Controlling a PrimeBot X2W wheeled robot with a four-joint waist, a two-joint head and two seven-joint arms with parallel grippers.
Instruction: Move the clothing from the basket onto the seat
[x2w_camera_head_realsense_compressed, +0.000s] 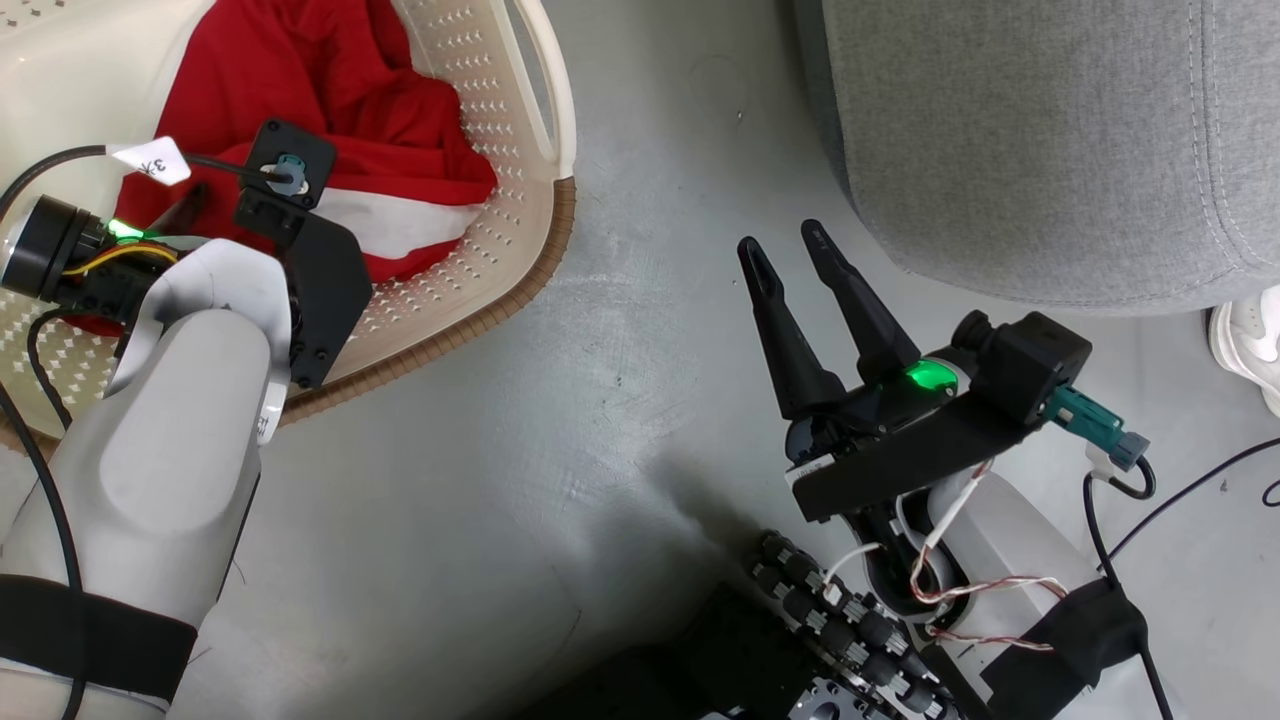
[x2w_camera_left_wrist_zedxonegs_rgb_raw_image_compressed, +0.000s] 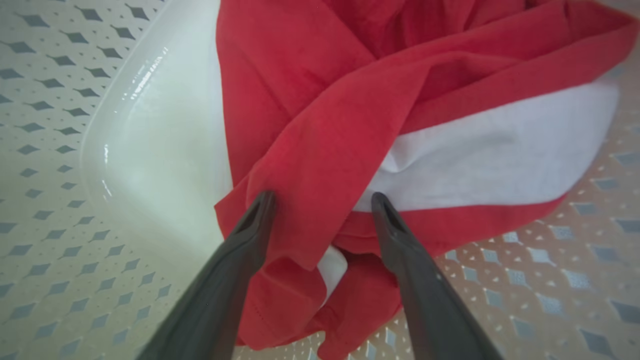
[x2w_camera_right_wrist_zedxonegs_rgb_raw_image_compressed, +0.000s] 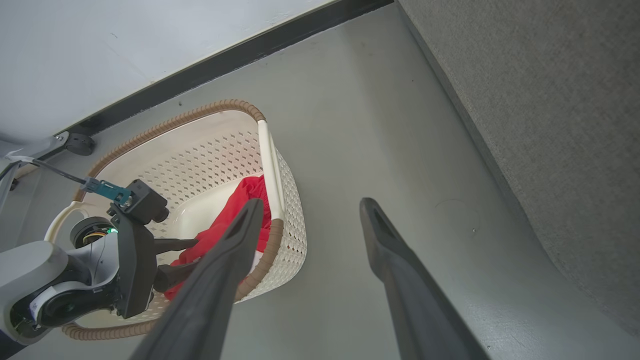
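2 wide-open jaws of the left gripper (x2w_camera_left_wrist_zedxonegs_rgb_raw_image_compressed: 324, 196) straddle a fold of the clothing (x2w_camera_left_wrist_zedxonegs_rgb_raw_image_compressed: 310, 100) in the basket (x2w_camera_head_realsense_compressed: 500, 250), gripping nothing yet. The right gripper (x2w_camera_head_realsense_compressed: 783, 237), open and empty, hangs farther off, by the seat (x2w_camera_head_realsense_compressed: 1050, 150).

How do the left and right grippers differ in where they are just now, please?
The left gripper reaches into the basket, its jaws straddling a fold of the clothing; the right gripper hangs over the floor beside the seat, nothing between its jaws. Both are open.

Soft red cloth clothing (x2w_camera_left_wrist_zedxonegs_rgb_raw_image_compressed: 320, 125), glossy perforated plastic basket (x2w_camera_left_wrist_zedxonegs_rgb_raw_image_compressed: 150, 150), woven grey seat (x2w_camera_head_realsense_compressed: 1050, 130)
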